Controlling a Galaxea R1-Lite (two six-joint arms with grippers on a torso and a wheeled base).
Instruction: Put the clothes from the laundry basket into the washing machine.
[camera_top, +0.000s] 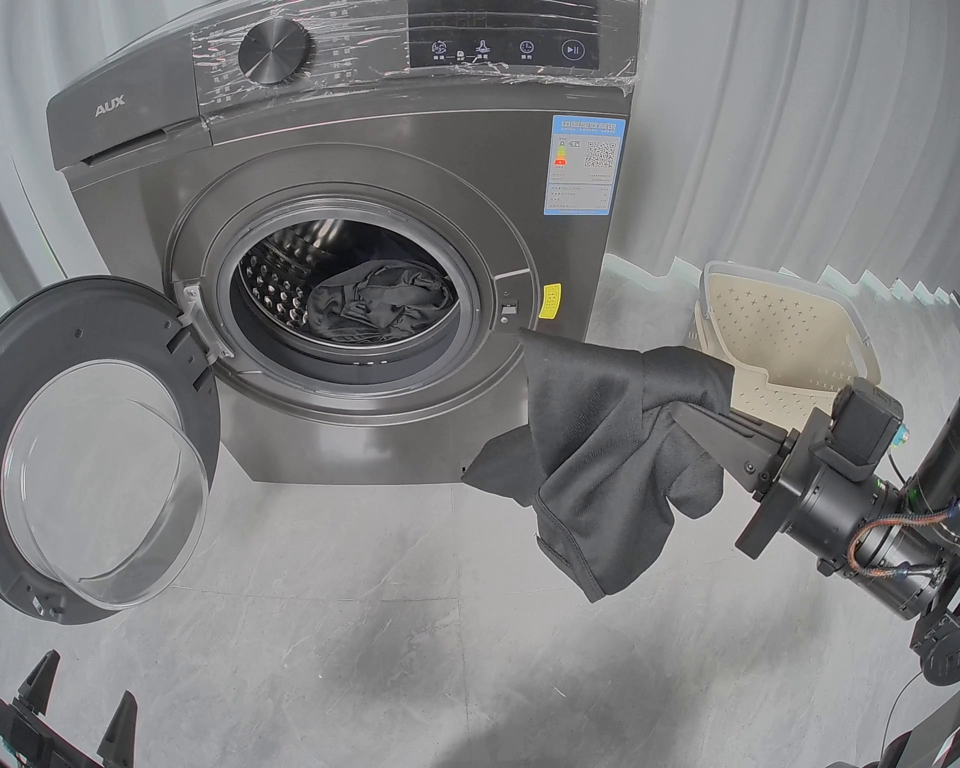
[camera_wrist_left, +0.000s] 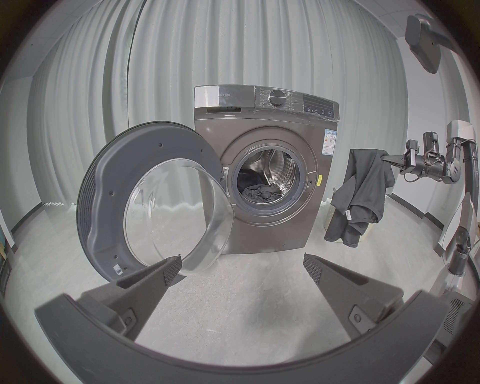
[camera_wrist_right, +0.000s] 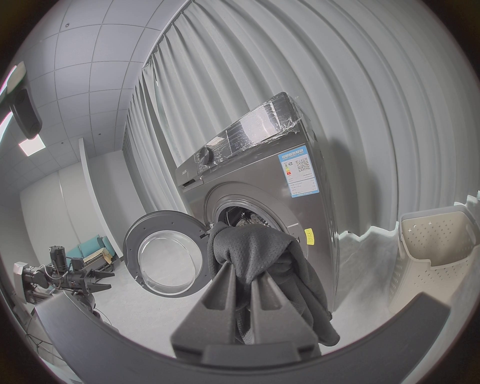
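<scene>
right gripper (camera_top: 700, 415): at the right of the scene, between the laundry basket (camera_top: 790, 330) and the washing machine (camera_top: 400, 150); fingers pinched tight on the held garment (camera_top: 600, 450).
held garment: dark grey, hanging in loose folds from the fingertips, clear of the floor (camera_top: 350, 620), just to the right of and below the drum opening, in front of the machine's lower right corner; outside the drum.
left gripper (camera_top: 85, 685): low at the near left, close to the open door (camera_top: 100, 330); fingers spread wide, nothing between them.
washing machine: grey front-loader at the far centre, clear film over the top panel.
door: swung open to the left, round glass window in a grey ring.
drum garment (camera_top: 375, 300): dark, crumpled on the bottom of the drum.
laundry basket: cream, perforated, on the floor at the far right, beside the machine.
curtain (camera_top: 800, 130): pale and pleated, behind the machine and the basket.
</scene>
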